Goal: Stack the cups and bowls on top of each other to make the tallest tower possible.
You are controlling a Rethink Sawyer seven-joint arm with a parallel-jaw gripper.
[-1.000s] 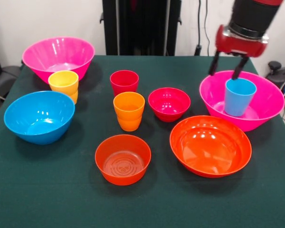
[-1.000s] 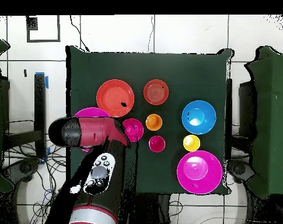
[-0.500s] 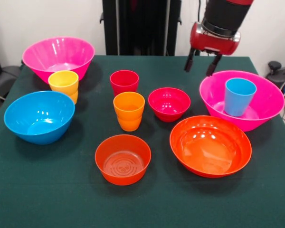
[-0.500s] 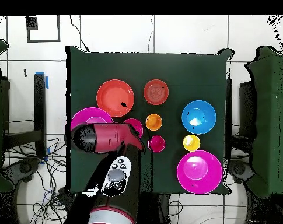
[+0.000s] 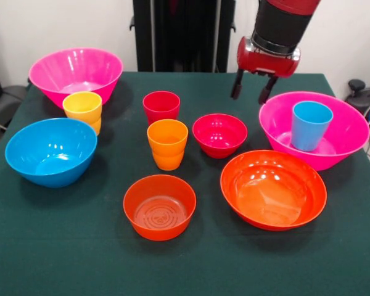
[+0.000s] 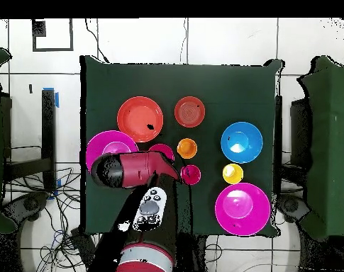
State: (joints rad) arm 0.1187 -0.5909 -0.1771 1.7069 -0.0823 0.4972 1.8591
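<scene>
Four cups and six bowls stand on the green tabletop (image 5: pixel 61 246), all upright and mouth-up. The cups are small glossy tumblers: a yellow cup (image 5: pixel 82 110) just in front of the left pink bowl (image 5: pixel 76 73), a red cup (image 5: pixel 161 106) near the middle, an orange cup (image 5: pixel 167 143) just in front of the red one, and a blue cup (image 5: pixel 310 124) standing inside the right pink bowl (image 5: pixel 345 132).

Of the bowls, two are large and pink, one at each far corner. A medium blue bowl (image 5: pixel 51 151) sits at the left, close in front of the yellow cup. A small crimson bowl (image 5: pixel 219 134) lies right of the orange cup. A small orange bowl (image 5: pixel 160 206) with ring marks on its floor sits nearest the front, and a wide shallow orange bowl (image 5: pixel 273 188) rests beside it, its rim close to the right pink bowl.

The pincer (image 5: pixel 251 91) hangs above the tabletop between the crimson bowl and the right pink bowl, its two dark fingers spread apart and holding nothing.
</scene>
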